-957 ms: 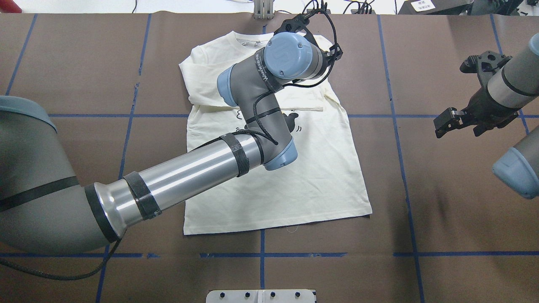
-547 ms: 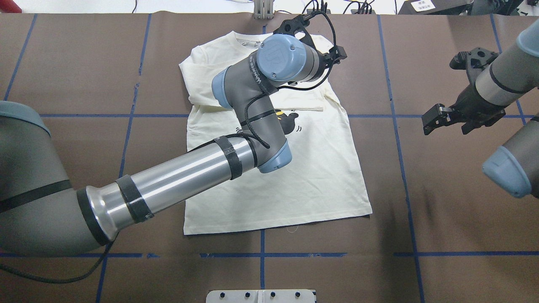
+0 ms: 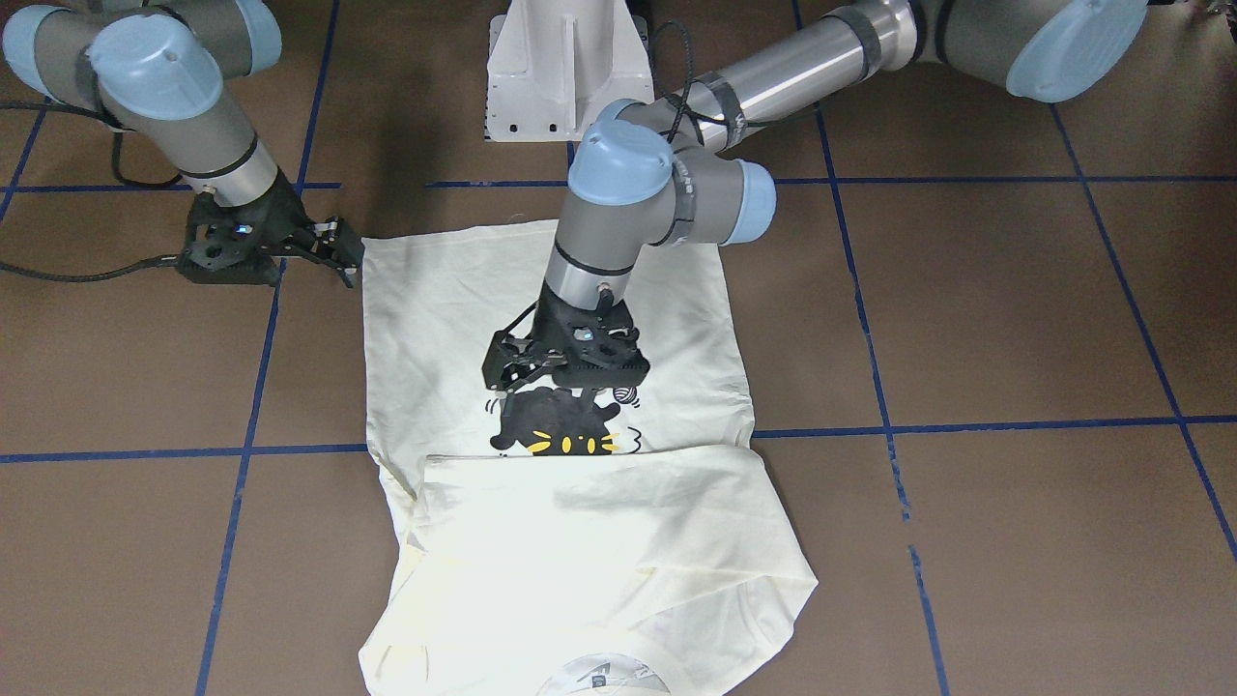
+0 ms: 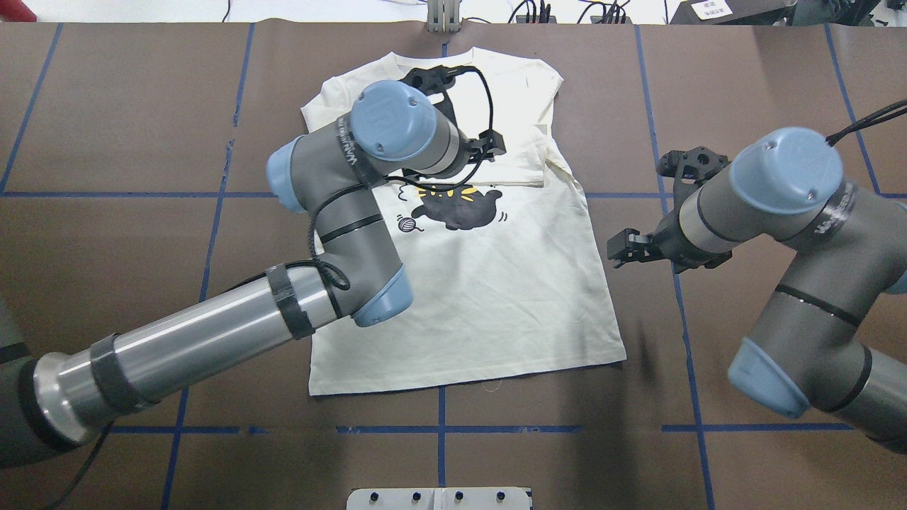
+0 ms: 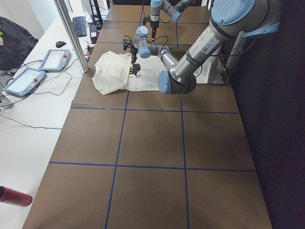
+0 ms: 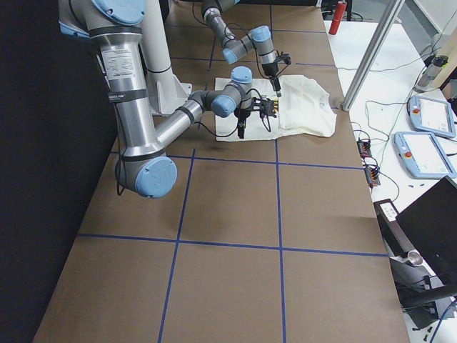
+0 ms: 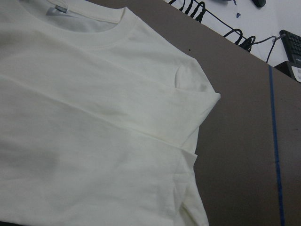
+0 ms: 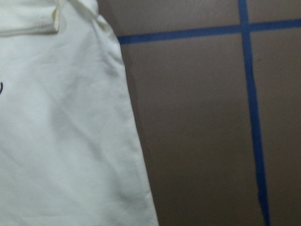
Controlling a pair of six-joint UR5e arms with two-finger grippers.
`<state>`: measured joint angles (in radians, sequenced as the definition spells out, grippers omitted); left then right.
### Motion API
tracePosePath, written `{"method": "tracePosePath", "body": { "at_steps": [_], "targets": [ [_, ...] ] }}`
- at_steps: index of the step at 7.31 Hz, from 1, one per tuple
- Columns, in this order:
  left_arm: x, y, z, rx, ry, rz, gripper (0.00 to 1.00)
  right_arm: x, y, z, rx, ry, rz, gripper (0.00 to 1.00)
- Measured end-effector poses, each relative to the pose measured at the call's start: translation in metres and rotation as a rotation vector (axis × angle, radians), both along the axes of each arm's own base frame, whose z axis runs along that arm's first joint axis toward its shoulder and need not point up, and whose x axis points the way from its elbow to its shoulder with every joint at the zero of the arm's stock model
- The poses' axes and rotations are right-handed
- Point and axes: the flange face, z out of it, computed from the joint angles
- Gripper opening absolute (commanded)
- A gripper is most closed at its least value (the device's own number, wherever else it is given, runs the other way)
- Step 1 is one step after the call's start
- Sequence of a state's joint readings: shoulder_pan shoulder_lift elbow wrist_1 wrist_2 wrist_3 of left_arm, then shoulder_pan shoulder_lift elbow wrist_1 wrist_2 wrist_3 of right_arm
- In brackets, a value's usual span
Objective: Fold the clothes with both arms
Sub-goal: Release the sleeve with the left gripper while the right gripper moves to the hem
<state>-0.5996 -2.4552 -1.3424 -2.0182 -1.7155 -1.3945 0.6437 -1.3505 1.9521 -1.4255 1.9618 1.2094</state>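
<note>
The cream-white shirt (image 4: 496,297) lies flat, print up, with its sleeves folded across the chest and its collar at the far edge. The black cat print (image 4: 460,209) and yarn ball (image 4: 405,224) show below the folded sleeve (image 4: 521,183). My left gripper (image 4: 476,138) hovers over the chest just above the cat (image 3: 556,430), jaws apart and empty; it also shows in the front view (image 3: 565,379). My right gripper (image 4: 623,249) is open and empty beside the shirt's right edge (image 8: 131,141), above the table. Neither wrist view shows fingers; the left one shows collar and shoulder (image 7: 117,42).
Brown table cover with a blue tape grid (image 4: 439,428). The white pedestal base (image 3: 560,68) stands at the robot's side. A white side table with teach pendants (image 5: 52,59) and a metal post (image 5: 71,33) lies beyond the collar end. A red bottle (image 5: 14,196) is at its end.
My left gripper has pulled back from the shirt's far right shoulder toward the chest, uncovering the cat print. My right arm has swung in leftward to the shirt's right edge.
</note>
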Motion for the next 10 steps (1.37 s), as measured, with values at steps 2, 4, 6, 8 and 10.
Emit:
{"method": "tracePosePath", "body": {
  "at_steps": [2, 4, 6, 8, 10],
  "targets": [
    [-0.079, 0.049, 0.019, 0.061, -0.078, 0.046, 0.99, -0.039, 0.043, 0.007, -0.020, -0.012, 0.031, 1.00],
    [-0.109, 0.069, 0.018, 0.077, -0.095, 0.058, 0.99, -0.059, 0.079, 0.023, -0.029, -0.031, 0.062, 1.00],
    [-0.116, 0.073, 0.014, 0.084, -0.090, 0.058, 0.99, -0.075, 0.091, 0.039, -0.034, -0.007, 0.057, 1.00],
    [-0.119, 0.074, 0.012, 0.088, -0.085, 0.058, 0.99, -0.081, 0.093, 0.047, -0.041, 0.008, 0.049, 0.78],
    [-0.121, 0.076, 0.010, 0.093, -0.079, 0.057, 0.99, -0.080, 0.093, 0.047, -0.044, 0.006, 0.047, 0.56]
  ]
}}
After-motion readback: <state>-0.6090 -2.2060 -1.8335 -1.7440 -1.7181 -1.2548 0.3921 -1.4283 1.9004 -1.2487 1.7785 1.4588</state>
